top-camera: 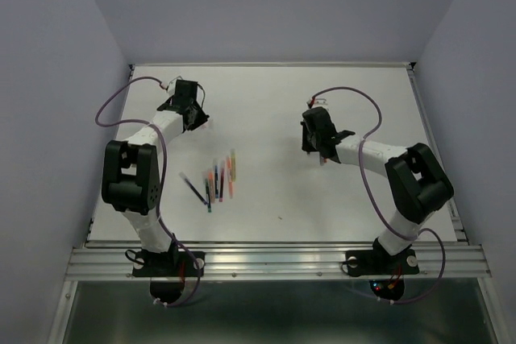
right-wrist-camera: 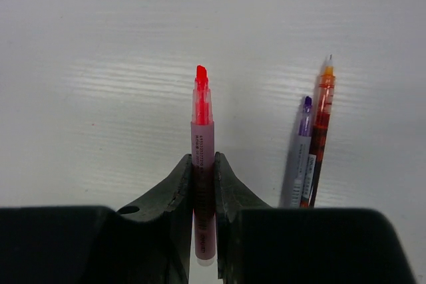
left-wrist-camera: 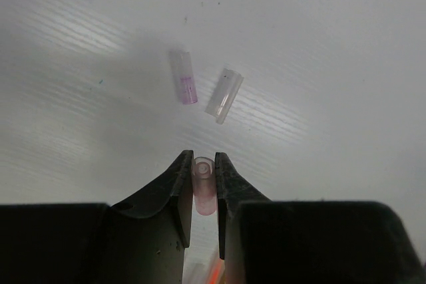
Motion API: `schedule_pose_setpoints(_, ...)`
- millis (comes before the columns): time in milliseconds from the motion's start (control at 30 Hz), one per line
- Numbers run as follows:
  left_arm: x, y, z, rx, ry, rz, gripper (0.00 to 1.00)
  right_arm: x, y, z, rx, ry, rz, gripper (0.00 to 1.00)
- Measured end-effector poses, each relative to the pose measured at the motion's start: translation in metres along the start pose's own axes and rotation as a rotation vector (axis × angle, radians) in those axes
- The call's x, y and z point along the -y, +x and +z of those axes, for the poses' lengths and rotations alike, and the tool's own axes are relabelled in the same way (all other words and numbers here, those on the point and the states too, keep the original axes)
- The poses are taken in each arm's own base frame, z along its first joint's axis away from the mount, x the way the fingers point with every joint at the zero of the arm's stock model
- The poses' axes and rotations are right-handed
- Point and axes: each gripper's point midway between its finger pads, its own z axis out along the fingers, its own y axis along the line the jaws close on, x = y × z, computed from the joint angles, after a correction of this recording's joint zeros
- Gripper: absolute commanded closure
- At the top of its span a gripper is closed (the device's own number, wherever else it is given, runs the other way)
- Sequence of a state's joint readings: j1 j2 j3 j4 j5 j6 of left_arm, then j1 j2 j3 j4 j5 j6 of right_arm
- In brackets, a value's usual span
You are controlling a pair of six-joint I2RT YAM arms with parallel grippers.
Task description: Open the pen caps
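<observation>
Left fingers (left-wrist-camera: 186, 165) clamped on pink cap (left-wrist-camera: 204, 191). Two loose caps (left-wrist-camera: 183, 78) laid on desk (left-wrist-camera: 333, 38) at twelve o'clock. Right fingers (right-wrist-camera: 186, 169) closed around uncapped red-tipped pen (right-wrist-camera: 202, 134); two pens (right-wrist-camera: 320, 134) laid at two o'clock.

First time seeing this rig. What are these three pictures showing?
Two white-and-black robot arms are bolted at the near edge of a white table. The wide picture comes from a fixed camera above and behind them; the other two from a camera on each wrist. Between the arms lie thin coloured pens. The left gripper is shut on a short pink translucent cap; a loose pinkish cap and a loose clear cap lie beyond. The right gripper is shut on an uncapped pink highlighter, with a purple-tipped pen and an orange-tipped pen beside it.
</observation>
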State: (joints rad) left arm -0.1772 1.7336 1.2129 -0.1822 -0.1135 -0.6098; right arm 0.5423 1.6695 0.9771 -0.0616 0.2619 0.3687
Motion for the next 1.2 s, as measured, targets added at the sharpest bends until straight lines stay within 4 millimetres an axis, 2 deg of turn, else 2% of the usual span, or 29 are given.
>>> schedule_pose_setpoints(233, -0.017, 0.001, 0.010, -0.003, -0.060, -0.023, 1.00, 0.020, 0.003, 0.023, -0.029, 0.116, -0.027, 0.77)
schedule_pose_setpoints(300, -0.020, 0.003, 0.013, -0.011, -0.069, -0.026, 1.00, 0.025, 0.009, 0.028, -0.048, 0.142, -0.037, 0.71)
schedule_pose_setpoints(433, -0.027, 0.012, 0.023, -0.037, -0.094, -0.032, 1.00, 0.031, 0.021, 0.031, -0.085, 0.172, -0.054, 0.68)
schedule_pose_setpoints(567, -0.032, 0.019, 0.026, -0.061, -0.114, -0.034, 1.00, 0.033, 0.018, 0.031, -0.083, 0.190, -0.050, 0.61)
schedule_pose_setpoints(767, -0.035, 0.019, 0.027, -0.064, -0.122, -0.051, 1.00, 0.035, 0.018, 0.029, -0.089, 0.205, -0.047, 0.36)
schedule_pose_setpoints(833, -0.036, 0.020, 0.030, -0.068, -0.127, -0.057, 1.00, 0.035, 0.017, 0.026, -0.093, 0.201, -0.047, 0.25)
schedule_pose_setpoints(867, -0.037, 0.022, 0.032, -0.072, -0.134, -0.058, 1.00, 0.034, 0.015, 0.023, -0.089, 0.194, -0.047, 0.14)
schedule_pose_setpoints(967, -0.038, 0.023, 0.039, -0.079, -0.151, -0.061, 1.00, 0.028, -0.002, 0.009, -0.052, 0.159, -0.036, 0.02)
schedule_pose_setpoints(1067, -0.038, 0.023, 0.048, -0.086, -0.165, -0.061, 1.00, 0.019, -0.028, -0.011, 0.013, 0.104, -0.020, 0.00)
schedule_pose_setpoints(1200, -0.037, 0.024, 0.056, -0.094, -0.174, -0.066, 0.89, 0.004, -0.061, -0.043, 0.112, 0.009, 0.000, 0.00)
